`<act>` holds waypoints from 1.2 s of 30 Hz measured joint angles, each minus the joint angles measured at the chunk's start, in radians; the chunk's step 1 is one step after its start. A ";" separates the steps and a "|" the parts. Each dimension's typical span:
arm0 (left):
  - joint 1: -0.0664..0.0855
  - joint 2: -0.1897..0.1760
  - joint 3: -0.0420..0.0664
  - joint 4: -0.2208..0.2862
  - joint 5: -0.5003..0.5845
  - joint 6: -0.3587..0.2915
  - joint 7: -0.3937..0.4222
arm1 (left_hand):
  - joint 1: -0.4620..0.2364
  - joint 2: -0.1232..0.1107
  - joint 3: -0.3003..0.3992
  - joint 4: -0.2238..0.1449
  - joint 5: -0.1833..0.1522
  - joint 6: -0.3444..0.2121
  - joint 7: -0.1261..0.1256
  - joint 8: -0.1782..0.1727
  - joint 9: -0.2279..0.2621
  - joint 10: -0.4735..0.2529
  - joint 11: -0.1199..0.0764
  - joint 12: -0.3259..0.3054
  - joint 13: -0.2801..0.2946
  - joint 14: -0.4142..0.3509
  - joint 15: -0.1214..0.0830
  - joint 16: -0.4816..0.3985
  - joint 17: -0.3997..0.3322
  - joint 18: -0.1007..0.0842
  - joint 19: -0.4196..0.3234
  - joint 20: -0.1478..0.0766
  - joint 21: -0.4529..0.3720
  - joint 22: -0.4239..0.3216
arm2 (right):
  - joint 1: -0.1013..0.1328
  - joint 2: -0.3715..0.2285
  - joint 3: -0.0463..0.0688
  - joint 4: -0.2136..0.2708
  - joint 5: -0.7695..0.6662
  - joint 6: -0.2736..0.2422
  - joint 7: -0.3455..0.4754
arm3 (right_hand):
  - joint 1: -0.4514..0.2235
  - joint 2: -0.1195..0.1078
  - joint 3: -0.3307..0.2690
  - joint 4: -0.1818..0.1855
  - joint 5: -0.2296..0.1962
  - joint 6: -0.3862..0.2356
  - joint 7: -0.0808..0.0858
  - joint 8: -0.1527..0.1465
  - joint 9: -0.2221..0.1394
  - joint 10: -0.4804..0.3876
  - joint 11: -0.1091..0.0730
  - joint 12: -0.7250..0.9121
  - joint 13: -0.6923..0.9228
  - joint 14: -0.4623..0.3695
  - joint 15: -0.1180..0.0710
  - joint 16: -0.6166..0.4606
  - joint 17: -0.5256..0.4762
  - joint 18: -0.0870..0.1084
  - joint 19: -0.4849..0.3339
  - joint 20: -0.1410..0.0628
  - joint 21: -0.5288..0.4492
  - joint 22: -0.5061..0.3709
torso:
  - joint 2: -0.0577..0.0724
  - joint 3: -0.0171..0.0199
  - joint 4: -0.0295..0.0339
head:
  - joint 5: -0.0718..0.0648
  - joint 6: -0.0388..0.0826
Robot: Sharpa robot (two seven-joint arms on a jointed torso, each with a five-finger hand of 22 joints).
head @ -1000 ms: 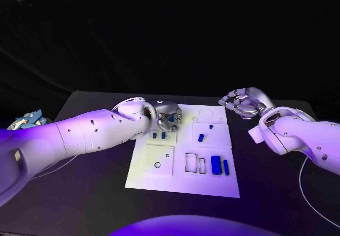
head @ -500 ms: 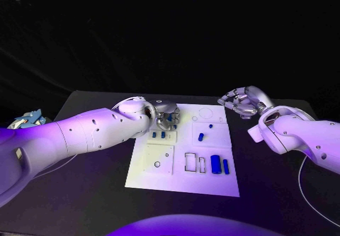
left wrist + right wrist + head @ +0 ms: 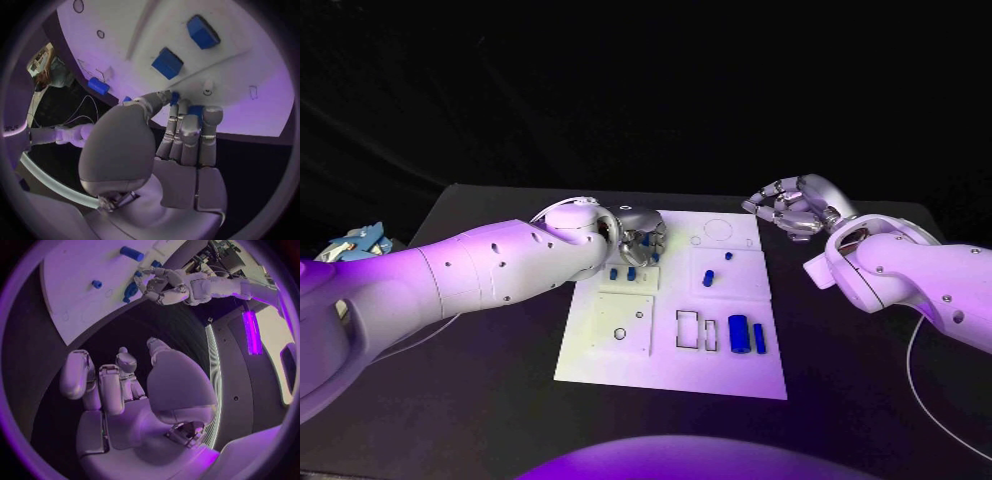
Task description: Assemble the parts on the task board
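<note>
we see the left robot hand [image 3: 640, 240] reaching over the task board's [image 3: 678, 368] far left corner, fingertips [image 3: 176, 98] pinching a small blue part [image 3: 175, 95]; its axis is unclear. the right robot hand [image 3: 793, 208] hovers curled and empty above the counter [image 3: 488, 400].

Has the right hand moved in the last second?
No. The right hand sits off the board's far right corner, same as before.

A black desk [image 3: 488, 400] stands against a deep black backdrop [image 3: 646, 90]. Violet light washes over the scene. A small pale blue object [image 3: 355, 243] sits at the desk's far left edge.
</note>
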 measured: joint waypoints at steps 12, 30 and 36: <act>0.000 0.004 0.001 0.000 -0.001 0.012 -0.006 | 0.004 0.013 0.005 -0.005 0.000 0.013 -0.009 -0.005 -0.002 0.029 -0.008 0.000 0.001 0.027 -0.008 0.021 0.033 -0.016 0.044 -0.007 0.036 0.052 | 0.000 0.001 0.000 0.000 0.000 0.000 0.000 | 0.000 0.000 0.000 0.000 0.000 0.000 0.000 0.000 0.000 0.000 0.000 0.000 0.000 0.000 0.000 0.000 0.000 0.000 0.000 0.000 0.000 0.000 | 0.000 0.0003 0.0018 | 0.001 -0.003; -0.001 0.009 0.003 -0.014 0.012 0.014 -0.004 | 0.011 0.050 0.040 -0.021 -0.005 0.068 -0.018 -0.022 -0.005 0.081 -0.024 -0.014 0.005 0.068 -0.025 0.033 0.061 -0.031 0.093 -0.018 0.078 0.118 | 0.000 0.001 0.000 0.001 0.000 0.000 0.000 | 0.000 0.000 0.000 0.000 0.000 0.000 0.000 0.008 0.000 0.000 0.000 0.000 0.000 0.000 0.000 0.000 0.000 0.000 0.000 0.000 0.000 0.000 | 0.000 -0.0005 0.0008 | 0.000 -0.008; -0.003 0.007 0.003 -0.014 0.020 0.008 0.000 | 0.011 0.050 0.040 -0.021 -0.006 0.071 -0.021 -0.028 -0.006 0.088 -0.023 -0.022 0.001 0.068 -0.025 0.033 0.060 -0.031 0.093 -0.018 0.079 0.118 | 0.000 0.000 0.000 0.001 0.000 0.000 0.000 | 0.000 0.000 0.000 0.000 0.000 0.000 0.000 0.008 0.000 0.000 0.000 0.000 0.000 0.000 0.000 0.000 0.000 0.000 0.000 0.000 -0.003 0.000 | 0.000 -0.0010 0.0012 | -0.001 -0.007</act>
